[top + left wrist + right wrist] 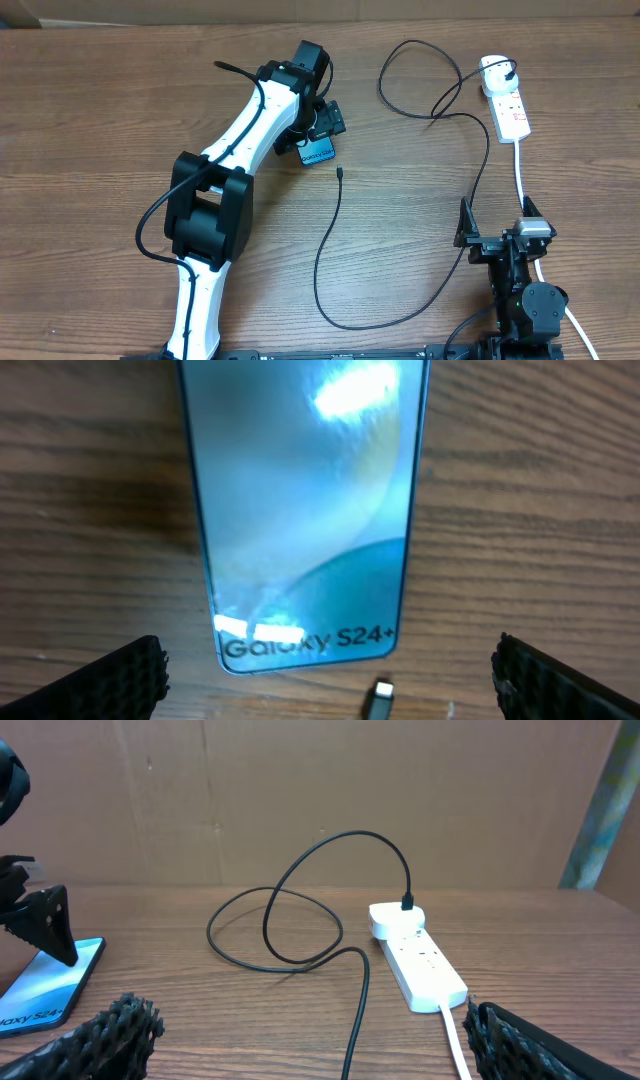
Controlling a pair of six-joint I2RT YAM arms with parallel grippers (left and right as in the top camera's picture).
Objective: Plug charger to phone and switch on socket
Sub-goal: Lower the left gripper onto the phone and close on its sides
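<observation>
Phone (317,153): lying flat on the surface, your left gripper (322,124) hovering spread above it, holding nothing, likely lining up to steady it. Charger (340,171) tip: resting at the phone's 4 o'clock, unplugged. Socket (507,103): sitting at 1 o'clock, your right gripper (500,232) waiting spread and empty.

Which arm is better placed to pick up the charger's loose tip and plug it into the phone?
Left. Its open end effector hovers over the phone, with the charger tip lying just beyond the phone's end. The right end effector, also open, sits near the table's front edge.
</observation>
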